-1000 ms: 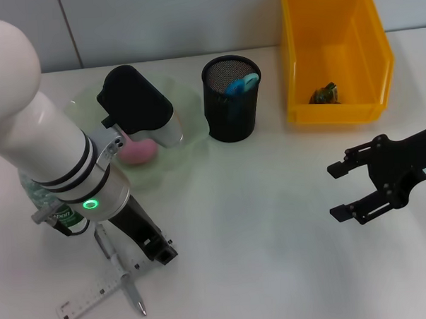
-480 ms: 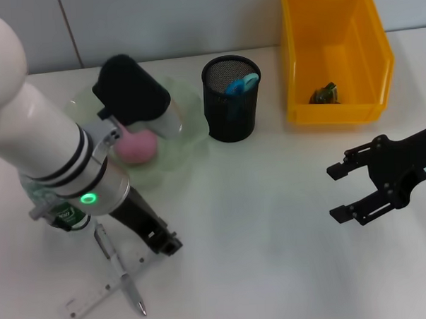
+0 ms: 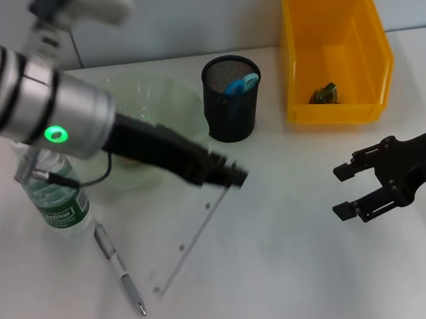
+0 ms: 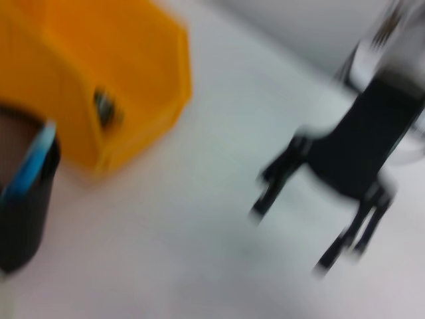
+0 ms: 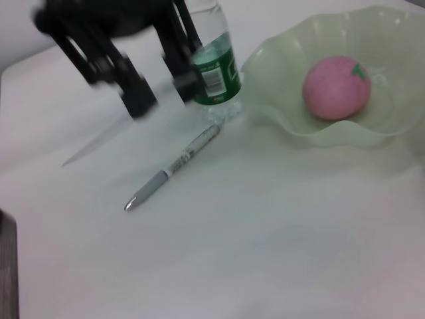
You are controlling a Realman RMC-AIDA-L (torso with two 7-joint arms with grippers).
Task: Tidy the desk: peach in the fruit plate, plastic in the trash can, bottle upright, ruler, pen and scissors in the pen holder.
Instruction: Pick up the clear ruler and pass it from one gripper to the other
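- White desk (image 3: 288,269): your left gripper (image 3: 231,176) hangs over its middle, just in front of the pen holder (image 3: 230,99), clenched on the ruler (image 3: 192,238), which slants down from the fingertips toward the near edge, lifted off the top.
- Your right gripper (image 3: 350,191) hovers at the right side, in front of the trash can (image 3: 332,52), well apart from it; its two fingers stand spread and hold nothing.
- You see the bottle (image 3: 56,202) upright at the left, green label facing you, just beside the fruit plate (image 3: 178,97).
- The pen (image 3: 119,266) lies flat on the desk in front of the bottle, tip toward the near edge, beside the hanging ruler; you cannot tell whether they touch.
- The peach (image 5: 335,86) sits inside the fruit plate, clear in the right wrist view; the left arm hides it from the head camera.
- The scissors (image 3: 241,84) stand in the pen holder, blue end above the rim.
- The plastic (image 3: 325,93), a small crumpled piece, lies on the trash can's floor.
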